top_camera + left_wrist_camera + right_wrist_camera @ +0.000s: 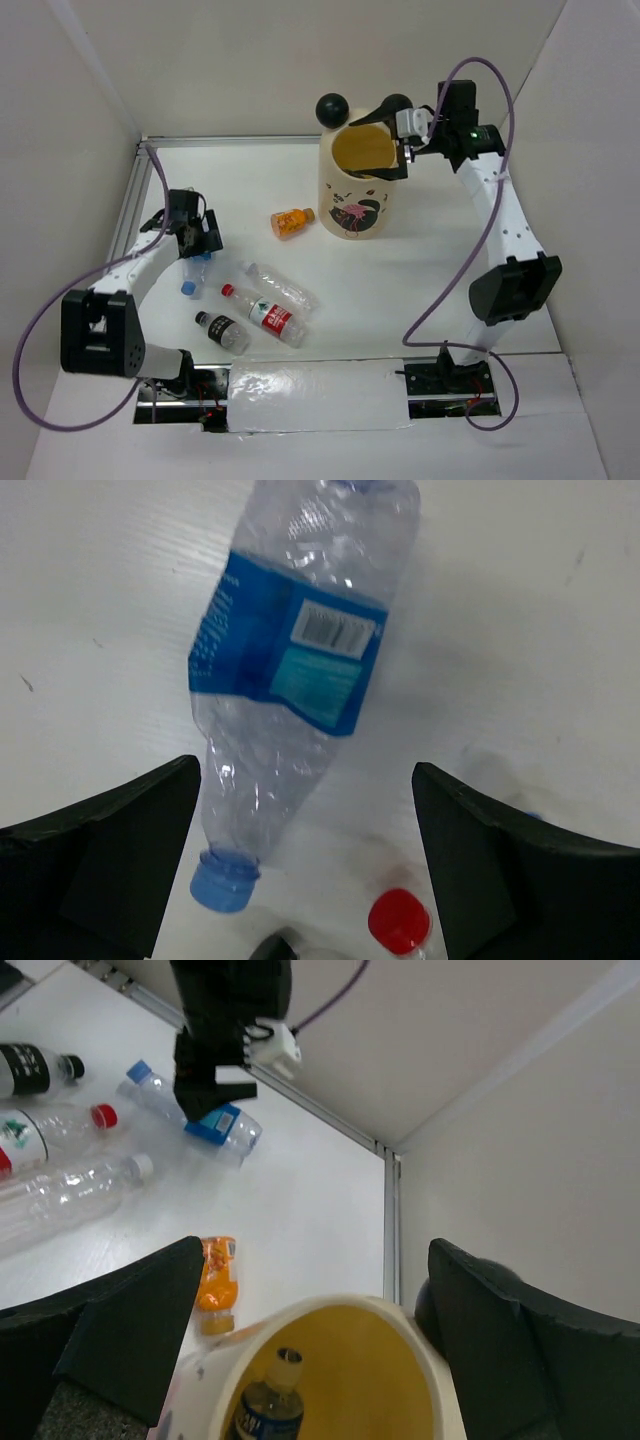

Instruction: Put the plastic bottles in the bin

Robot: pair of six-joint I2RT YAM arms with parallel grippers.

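A bare white table (420, 270) sits in a white-walled booth (250, 60), with a metal rail (130, 200) along its left edge and purple cables (480, 240) looping from both arms. The bin (358, 190) stands upright toward the back, right of centre. It is cream outside and yellow inside, with two black ball ears (332, 108) on its rim. Five bottles lie on their sides on the table. The orange bottle (290, 221) is just left of the bin. The blue-label bottle (195, 272) is at the left, and the clear bottle (280, 288), the red-capped bottle (265, 315) and the black-label bottle (222, 331) are grouped near the front. A sixth bottle (270, 1410) stands inside the bin, neck up. The left gripper (305, 780) hangs low over the blue-label bottle with its fingers (100, 860) spread wide. The crumpled bottle lies between them on the table, cap toward the camera. One finger is right beside the bottle's shoulder, though contact cannot be told, and the other finger is clear of it. The right gripper (315, 1260) hovers above the bin's mouth, close to the rim on the side with the ears. Its fingers (110, 1340) are also spread wide, and nothing is gripped between them.
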